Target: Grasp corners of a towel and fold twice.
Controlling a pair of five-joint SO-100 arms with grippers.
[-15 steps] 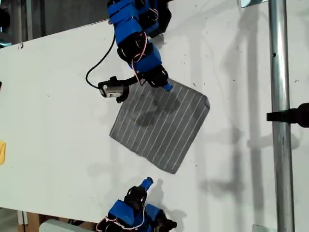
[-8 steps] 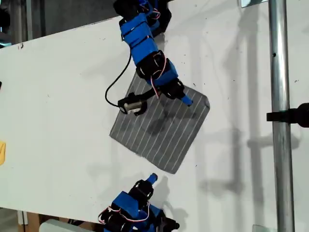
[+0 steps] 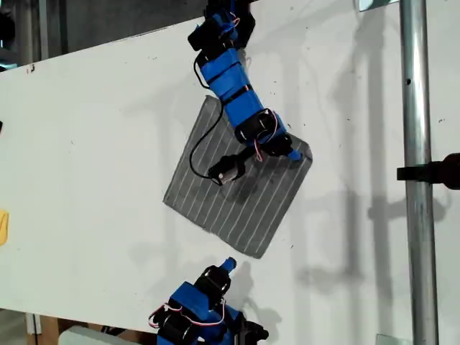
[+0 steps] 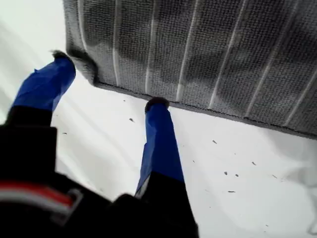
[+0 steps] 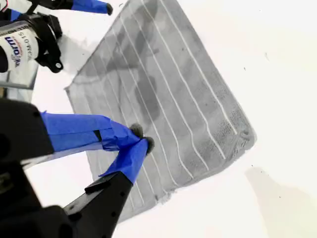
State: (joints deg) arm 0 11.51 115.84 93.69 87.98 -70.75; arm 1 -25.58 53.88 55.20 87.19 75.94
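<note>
White table [image 3: 86, 144], exterior view. Dark grey, white-striped towel [image 3: 237, 201] flat and unfolded near the middle, turned diamond-wise, one corner toward each side of the view.

Below the towel's lowest corner: my second gripper [image 3: 228, 264], clear of the cloth, on bare table. Second wrist view only: blue fingertips [image 5: 141, 138] pressed together, nothing between them, seen against the striped cloth [image 5: 163, 89]. Same view, far side of the cloth: the other arm's wrist camera [image 5: 29, 42].

Toward the exterior view's right: first arm reaching from the top edge across the towel, wrist camera [image 3: 226, 171] hanging above the stripes, my first gripper [image 3: 293, 154] just beside the right-hand corner [image 3: 309, 154]. Jaw state unclear here. First wrist view: gripper [image 4: 109, 82] spread wide and empty, one fingertip by the corner [image 4: 79, 54], the other at the hemmed edge, both low over the table; contact not discernible.

Far right of the exterior view: upright metal pole [image 3: 413, 108].
</note>
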